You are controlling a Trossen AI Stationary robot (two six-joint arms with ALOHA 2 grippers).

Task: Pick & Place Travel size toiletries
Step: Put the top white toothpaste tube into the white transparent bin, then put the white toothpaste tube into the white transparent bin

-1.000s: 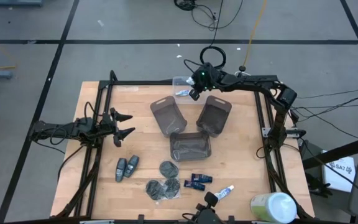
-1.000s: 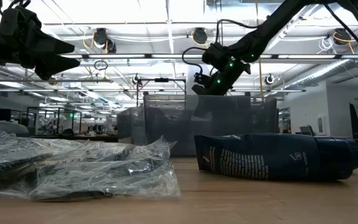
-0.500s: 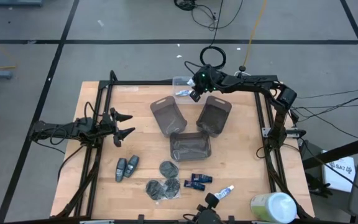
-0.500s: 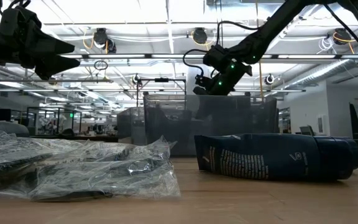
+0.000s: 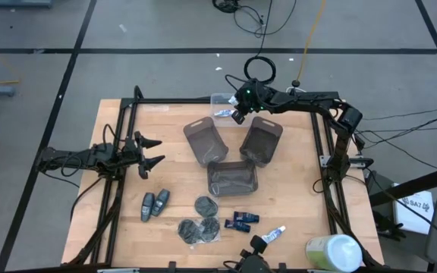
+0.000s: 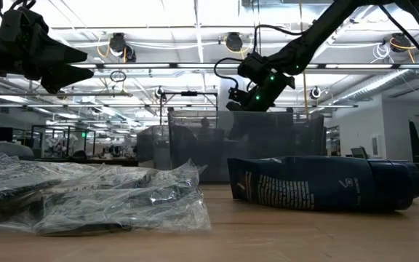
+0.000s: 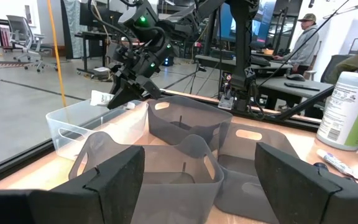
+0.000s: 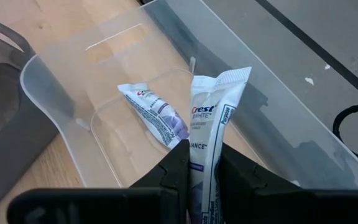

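My right gripper hangs over the clear tray at the table's far edge, shut on a white Crest tube. A second white tube lies flat on the floor of that tray. My left gripper waits open above the table's left side. Near the front edge lie two grey-blue oval sticks, dark-grey discs, dark-blue mini bottles and another white tube. My right gripper pinches the Crest tube by its body between the two fingers; the cap end is hidden between them. The tube runs along the fingers, its flat crimped end sticking out past the tips. It is lifted clear, above the clear tray.
Three smoky-grey trays sit mid-table: one left, one right, one nearer. A big pale-green-and-white container stands at the near right corner. Bare wood lies between the left gripper and the trays. A person shows beyond the table in the left wrist view.
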